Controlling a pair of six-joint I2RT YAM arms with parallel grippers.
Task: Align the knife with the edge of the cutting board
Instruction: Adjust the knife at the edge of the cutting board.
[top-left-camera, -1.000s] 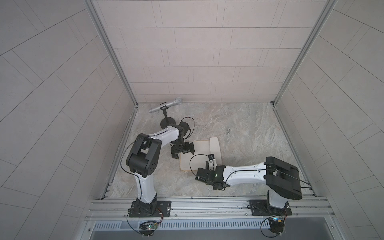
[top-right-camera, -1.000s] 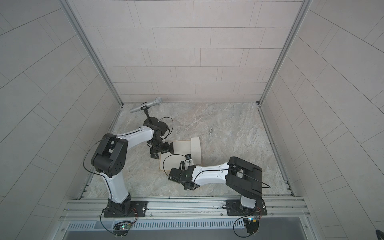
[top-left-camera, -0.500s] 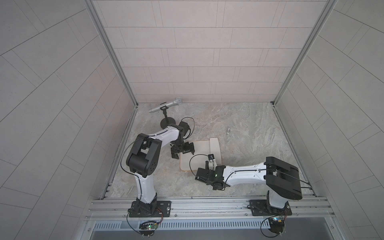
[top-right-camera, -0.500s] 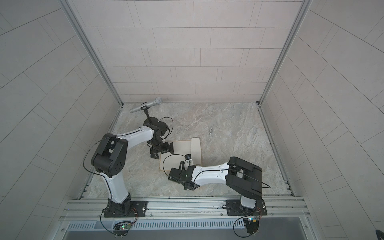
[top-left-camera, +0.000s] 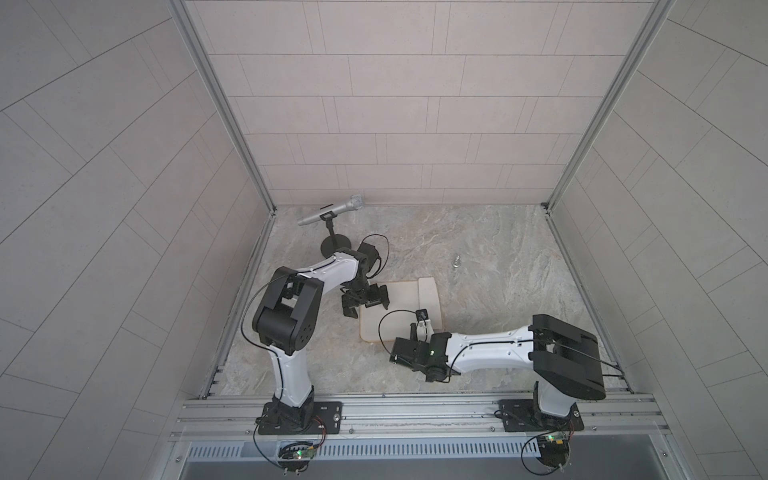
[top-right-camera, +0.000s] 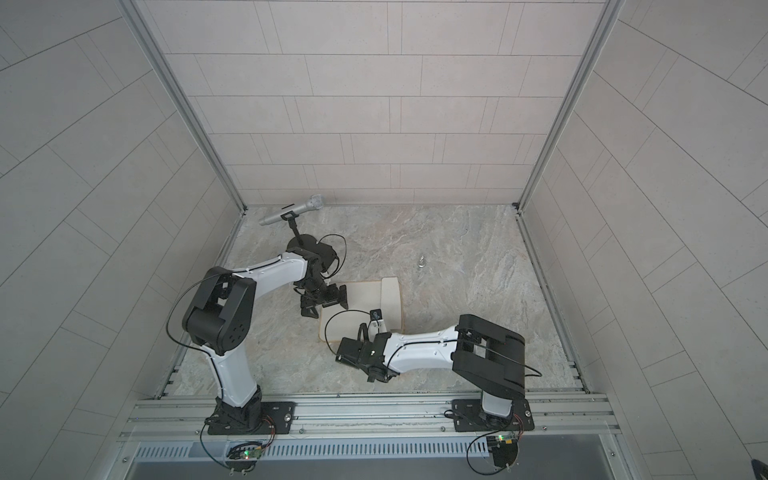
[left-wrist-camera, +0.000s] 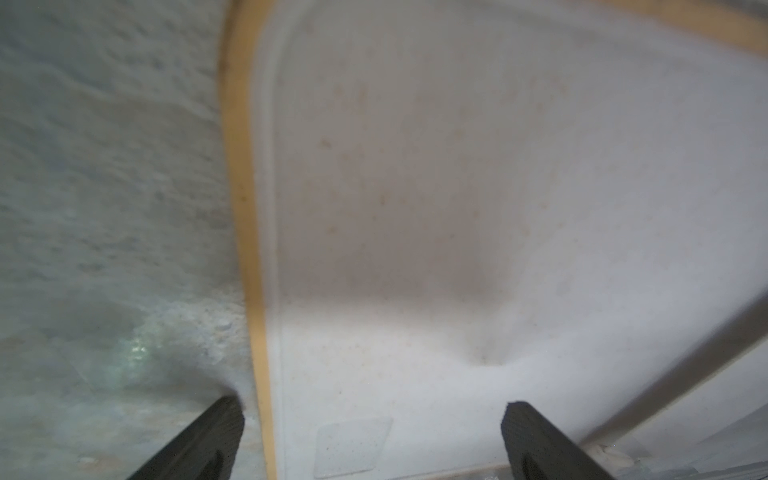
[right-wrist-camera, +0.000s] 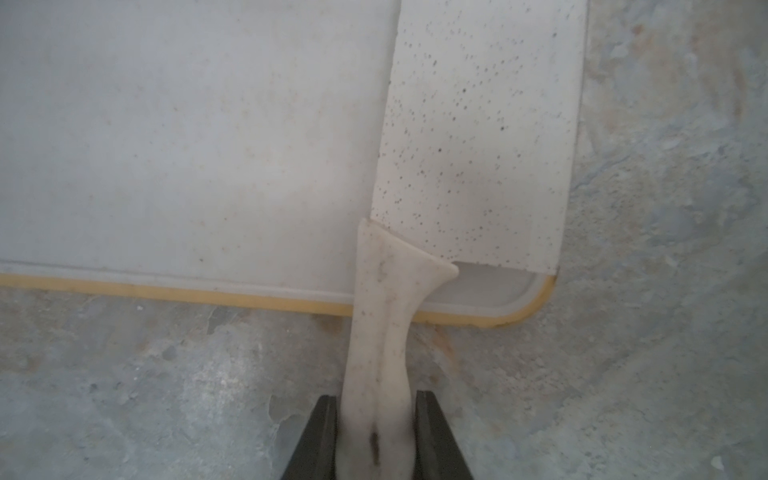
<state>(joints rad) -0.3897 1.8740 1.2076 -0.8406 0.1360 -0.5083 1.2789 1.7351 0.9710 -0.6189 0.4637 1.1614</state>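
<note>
Right gripper (right-wrist-camera: 376, 432): clamped on handle of speckled whitish cleaver knife (right-wrist-camera: 478, 137); blade ahead, along edge of cream tan-rimmed cutting board (right-wrist-camera: 187, 145); left gripper (left-wrist-camera: 372, 415): spread wide, empty, astride board rim.

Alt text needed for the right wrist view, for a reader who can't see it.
The right gripper is shut on the knife by its pale handle, which sticks out past the tan rim of the cutting board over the marbled tabletop. The speckled blade is held just over the board, its outer long side along the board's side edge.
</note>
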